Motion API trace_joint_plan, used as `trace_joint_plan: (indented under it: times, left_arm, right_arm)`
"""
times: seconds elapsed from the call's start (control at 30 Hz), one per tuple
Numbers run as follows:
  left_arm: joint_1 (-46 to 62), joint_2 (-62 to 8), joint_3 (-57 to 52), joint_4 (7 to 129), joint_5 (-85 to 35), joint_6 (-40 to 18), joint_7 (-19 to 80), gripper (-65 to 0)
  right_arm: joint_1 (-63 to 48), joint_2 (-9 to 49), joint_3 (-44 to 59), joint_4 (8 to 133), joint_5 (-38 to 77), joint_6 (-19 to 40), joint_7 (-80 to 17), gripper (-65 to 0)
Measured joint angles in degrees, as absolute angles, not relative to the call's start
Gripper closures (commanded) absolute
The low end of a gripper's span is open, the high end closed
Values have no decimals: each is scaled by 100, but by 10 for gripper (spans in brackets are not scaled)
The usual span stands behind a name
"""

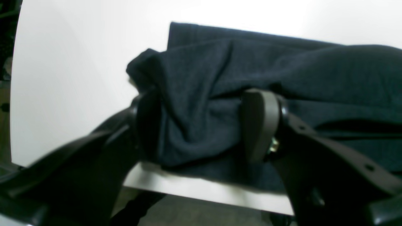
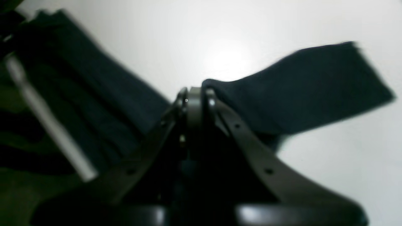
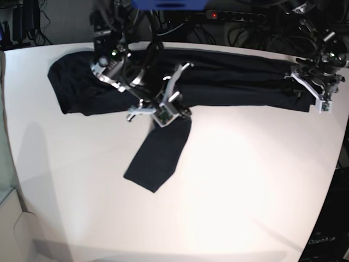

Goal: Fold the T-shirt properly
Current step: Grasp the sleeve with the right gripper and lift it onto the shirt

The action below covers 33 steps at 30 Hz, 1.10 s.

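Across the upper part of the base view, the T-shirt (image 3: 229,82) lies in a long dark band on the white table (image 3: 245,191), one sleeve hanging toward the frame's center. Near that center the right gripper (image 3: 163,112) pinches the sleeve with jaws closed, while at the right edge the left gripper (image 3: 313,90) has its jaws spread wide around a bunched fold of the cloth.

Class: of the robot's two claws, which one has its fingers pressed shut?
The right claw, at the T-shirt sleeve near the table's middle. The left claw gapes wide around bunched cloth.

The shirt (image 1: 201,125) was soft, matt, finely knitted dark cloth; the counter (image 3: 229,180) beneath it looked smooth, white and faintly glossy.
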<state>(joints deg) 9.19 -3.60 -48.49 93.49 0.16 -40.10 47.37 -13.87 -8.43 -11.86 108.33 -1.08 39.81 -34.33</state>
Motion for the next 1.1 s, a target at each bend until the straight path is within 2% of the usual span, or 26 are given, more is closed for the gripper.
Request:
trace_joint_plan:
  times: [0.17,0.3,0.73,1.1]
  left_arm:
    - [932,-375,-4558,9347,14,-4012,4735,-393]
    - [923,-351,-4565,9347,16,-4010,4737,-393]
    - [923,-366,-4593,9347,16,-4010,4737,-393]
    - [939,-366,-4591,9349,16,-4010,4742,-393]
  right_arm:
    - [-1522,-845,-1778,10833,-119,3959,-3406,0]
    - [-1726,-843,-2248,10833,-89,3680,-3188,0]
    - [-1881,-843,-2335,10825,-91,3618,-3103,0]
    - [-1645,-843,-2875,10698,-102,3614,-3103,0]
